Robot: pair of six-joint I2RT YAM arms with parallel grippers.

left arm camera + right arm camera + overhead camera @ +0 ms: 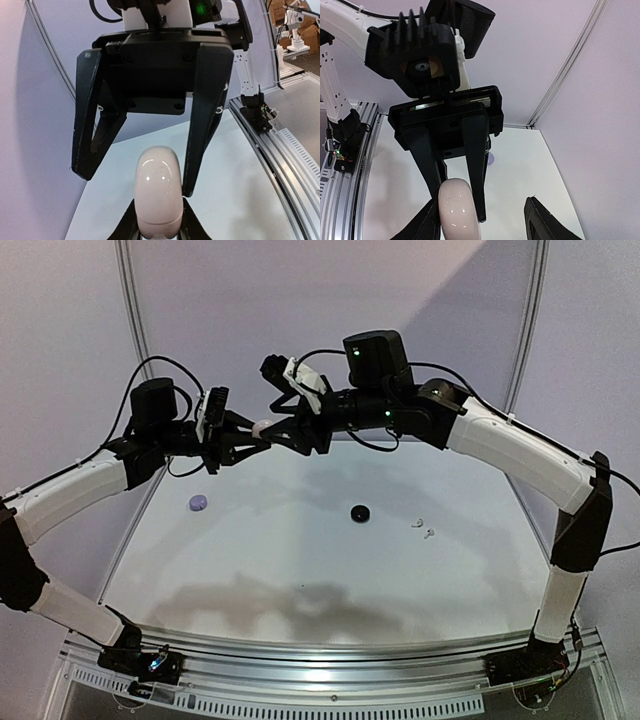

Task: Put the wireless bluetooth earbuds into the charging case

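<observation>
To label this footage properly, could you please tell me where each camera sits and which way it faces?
Top: fixed above and behind the bases, looking down on the table; both arms show whole.
Left wrist: on the left arm, facing the open right jaws; its own left jaws grip a pale case.
Right wrist: on the right arm, facing the left jaws; its own open jaws show below.
Shared: all three show the case.

There are no words, numbers, labels or signs that can be read in any of the three views.
</observation>
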